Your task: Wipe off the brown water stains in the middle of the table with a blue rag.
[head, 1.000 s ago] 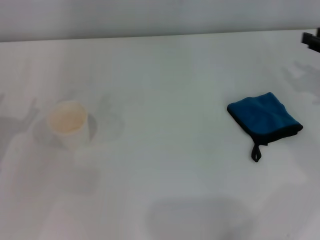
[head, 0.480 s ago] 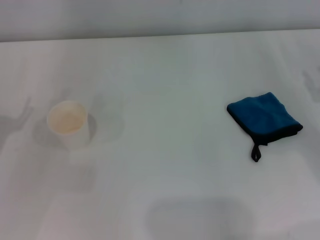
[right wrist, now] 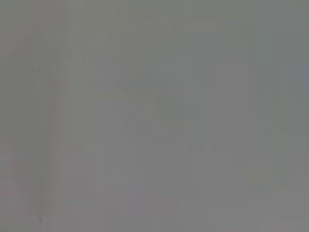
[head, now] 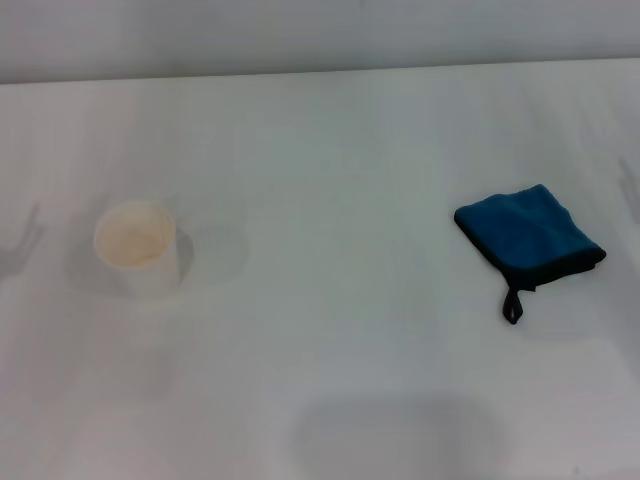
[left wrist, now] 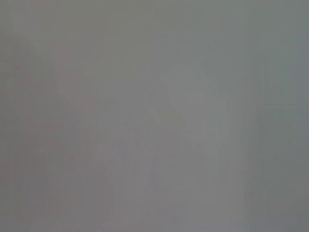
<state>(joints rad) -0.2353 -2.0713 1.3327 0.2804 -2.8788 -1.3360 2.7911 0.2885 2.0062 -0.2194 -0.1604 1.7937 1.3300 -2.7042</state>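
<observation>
The blue rag (head: 528,236) lies flat on the white worktop (head: 340,140), folded into a rough square turned so one corner points toward the near edge. Its fuzzy bright-blue face is up, with black edging along the near side, and a short black loop (head: 512,303) trails from the near corner, resting on the worktop surface. The worktop is wide, plain and smooth. No brown water stains can be made out on the worktop beside the rag; the surface there looks evenly pale. Both wrist views show only featureless grey.
</observation>
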